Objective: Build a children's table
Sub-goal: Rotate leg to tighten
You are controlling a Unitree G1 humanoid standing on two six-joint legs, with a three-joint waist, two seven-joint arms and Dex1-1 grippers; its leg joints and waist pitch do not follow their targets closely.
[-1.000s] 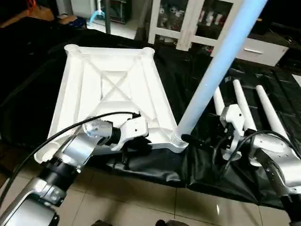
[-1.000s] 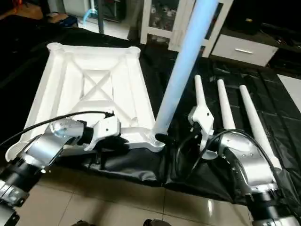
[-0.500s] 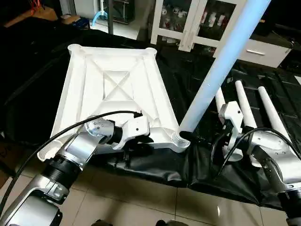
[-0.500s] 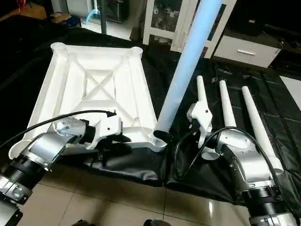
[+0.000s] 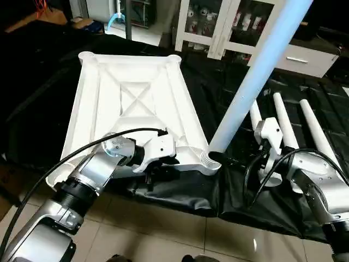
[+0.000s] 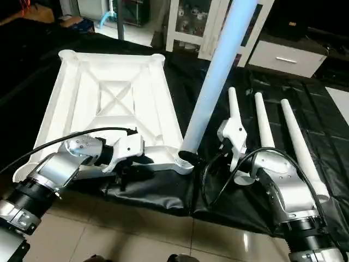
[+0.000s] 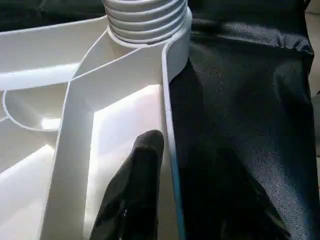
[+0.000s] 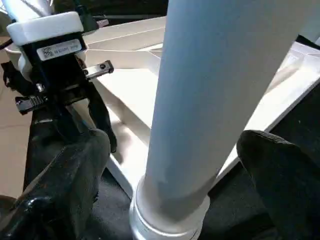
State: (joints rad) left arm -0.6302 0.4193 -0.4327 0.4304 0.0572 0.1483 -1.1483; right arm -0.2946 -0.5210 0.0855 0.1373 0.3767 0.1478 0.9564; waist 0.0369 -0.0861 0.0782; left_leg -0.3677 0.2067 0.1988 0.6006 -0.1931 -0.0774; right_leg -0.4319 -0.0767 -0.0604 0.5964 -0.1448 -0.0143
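The top (image 5: 131,103) lay upside down on the black-covered counter (image 5: 229,93), X-ribbed underside up, its near edge close to the counter's front. One leg (image 5: 256,82) stood upright and tilted in the near right corner socket (image 5: 210,162), its threaded collar seated at the socket mouth. Three spare legs (image 6: 264,128) lay side by side on the counter, just right of the top.

The left end effector (image 5: 155,169) sat at the top's near edge rim. In the left wrist view one black finger (image 7: 135,190) lay against the inner face of the rim wall; the other finger was hidden, so whether the rim was clamped could not be told. The right end effector (image 8: 170,190) stood wide open, its two pads on either side of the leg's lower end and apart from it; it held nothing.

Handling judgement: the top appeared to be thin-walled moulded plastic, light but stiff because of its ribs. It would likely slide on the smooth cover under sideways load, so it should be restrained at a rim wall or rib near the worked corner. The leg appeared to be a light, smooth, hollow tube. It should be gripped low, close to the collar, where it is widest and leverage on the socket is least.
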